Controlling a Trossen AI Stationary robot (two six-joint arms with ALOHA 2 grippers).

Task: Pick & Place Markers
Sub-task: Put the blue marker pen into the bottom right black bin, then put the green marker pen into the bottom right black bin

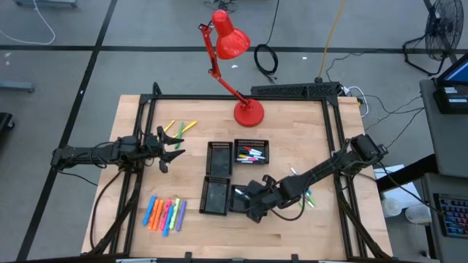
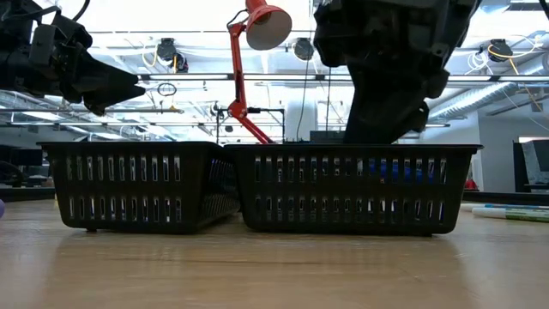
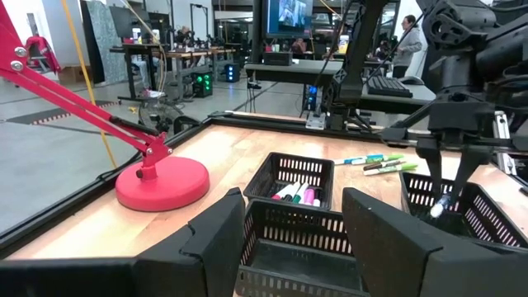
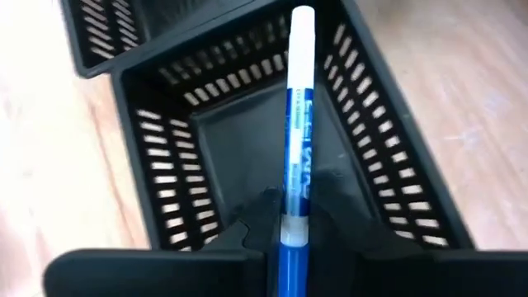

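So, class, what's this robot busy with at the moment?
It is sorting markers into black mesh trays. The right gripper holds a blue and white marker over an otherwise empty tray. The left gripper hovers open near loose markers. Neon highlighters lie at the table's near edge.

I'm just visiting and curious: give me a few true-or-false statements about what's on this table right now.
1. The right gripper holds a blue-and-white marker over a black mesh tray. True.
2. The red desk lamp lies tipped over. False: it stands on its round base.
3. One far black mesh tray holds several markers. True.
4. The left gripper grips a yellow marker. False: it is open and holds nothing.
5. The row of neon highlighters lies inside a tray. False: it lies on the bare wooden table.
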